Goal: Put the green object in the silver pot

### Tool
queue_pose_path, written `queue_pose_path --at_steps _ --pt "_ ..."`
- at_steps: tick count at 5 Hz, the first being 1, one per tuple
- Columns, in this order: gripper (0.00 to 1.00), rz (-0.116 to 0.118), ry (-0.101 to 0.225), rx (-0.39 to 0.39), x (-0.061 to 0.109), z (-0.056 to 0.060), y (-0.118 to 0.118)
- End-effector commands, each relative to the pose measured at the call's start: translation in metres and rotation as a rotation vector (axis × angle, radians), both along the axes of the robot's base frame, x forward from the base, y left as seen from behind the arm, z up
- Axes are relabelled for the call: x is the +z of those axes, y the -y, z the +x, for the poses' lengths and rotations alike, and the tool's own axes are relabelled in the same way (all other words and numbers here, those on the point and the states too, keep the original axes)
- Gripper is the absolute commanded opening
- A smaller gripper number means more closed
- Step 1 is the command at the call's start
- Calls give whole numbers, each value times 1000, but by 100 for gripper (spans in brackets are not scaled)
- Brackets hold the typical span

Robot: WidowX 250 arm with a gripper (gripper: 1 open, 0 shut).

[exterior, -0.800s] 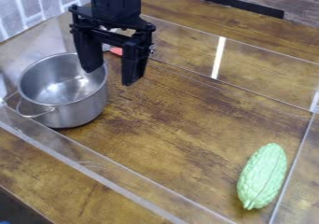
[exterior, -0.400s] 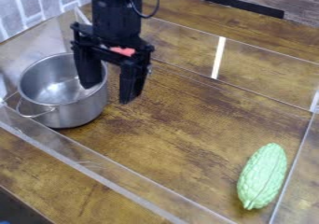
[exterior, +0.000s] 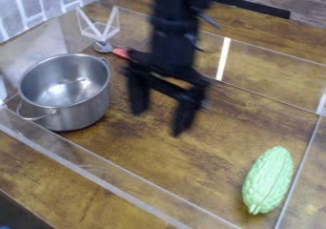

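Observation:
The green object (exterior: pixel 269 179), a light green bumpy gourd, lies on the wooden table at the lower right. The silver pot (exterior: pixel 60 90) stands at the left, with nothing visible inside. My gripper (exterior: pixel 160 114) hangs over the middle of the table between them, pointing down, blurred. Its two dark fingers (exterior: pixel 136 95) stand wide apart and hold nothing. It is nearer to the pot than to the gourd, which is well off to its lower right.
A clear low wall (exterior: pixel 140 191) runs around the wooden table top. A red-orange flat utensil (exterior: pixel 121 52) and a pale pronged piece (exterior: pixel 98 27) sit behind the pot. A bright glare streak (exterior: pixel 224 58) crosses the wood at the back.
The arm has swung from beside the pot toward the table's middle, to the right and nearer the camera. The jaws stayed open; pot and gourd have not moved.

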State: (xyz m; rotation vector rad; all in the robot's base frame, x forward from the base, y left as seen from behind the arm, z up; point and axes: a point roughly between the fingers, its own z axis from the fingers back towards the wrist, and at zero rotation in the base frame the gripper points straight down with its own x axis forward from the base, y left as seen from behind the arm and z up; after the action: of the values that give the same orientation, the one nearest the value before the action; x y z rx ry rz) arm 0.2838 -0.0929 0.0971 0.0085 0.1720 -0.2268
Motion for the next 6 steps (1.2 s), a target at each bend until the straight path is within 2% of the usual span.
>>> queue_pose_path --at_steps 1,2,3,5,6 --pt "100 -15 68 -36 9 11 48" --pt "100 -22 76 -73 -1 16 64" --pt "100 -25 77 -84 -11 21 69" --pt "100 -35 74 -89 -9 30 65" --pt "100 -37 64 -63 -8 30 62"
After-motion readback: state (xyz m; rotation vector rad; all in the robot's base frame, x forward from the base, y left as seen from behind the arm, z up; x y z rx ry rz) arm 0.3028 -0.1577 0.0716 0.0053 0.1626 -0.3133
